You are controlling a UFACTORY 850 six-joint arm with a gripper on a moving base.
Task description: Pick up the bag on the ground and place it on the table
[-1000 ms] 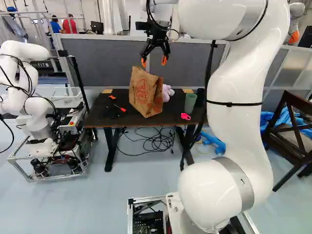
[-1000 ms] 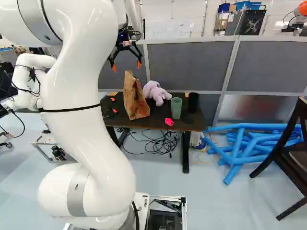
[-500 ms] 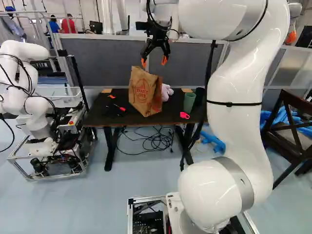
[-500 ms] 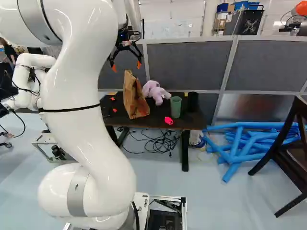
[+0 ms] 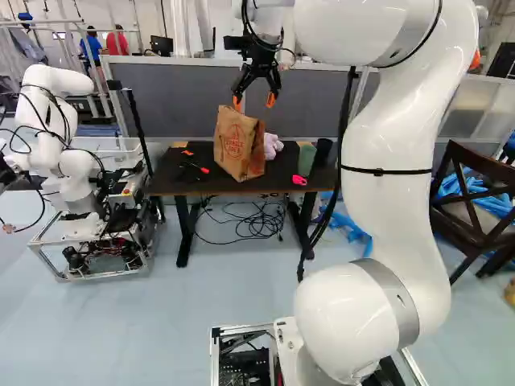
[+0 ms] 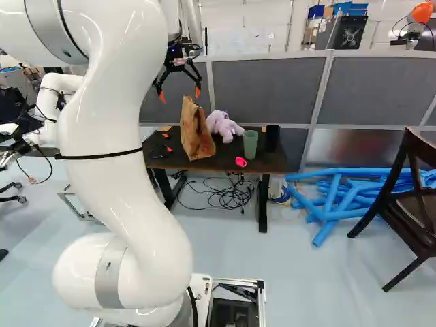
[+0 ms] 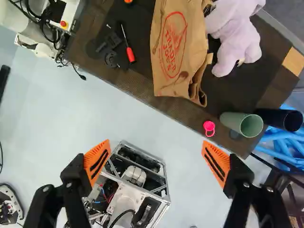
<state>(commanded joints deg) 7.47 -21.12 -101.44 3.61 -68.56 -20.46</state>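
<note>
My gripper hangs high in the left base view, above the bag as seen there. The brown paper bag stands upright on the dark table, touched by nothing of mine. In the wrist view the gripper is open, its two orange pads wide apart with nothing held. From there the paper bag lies ahead of the fingertips, across the table's near edge.
On the table are a purple plush toy, a green cup, a black cup, a pink item and a red-handled tool. Another robot stands left. Blue tubes and a chair are right.
The base has moved, shifting table, chair and the other robot in both base views; the table now looks a little farther off. My arm keeps its pose, and the bag stays put on the table.
</note>
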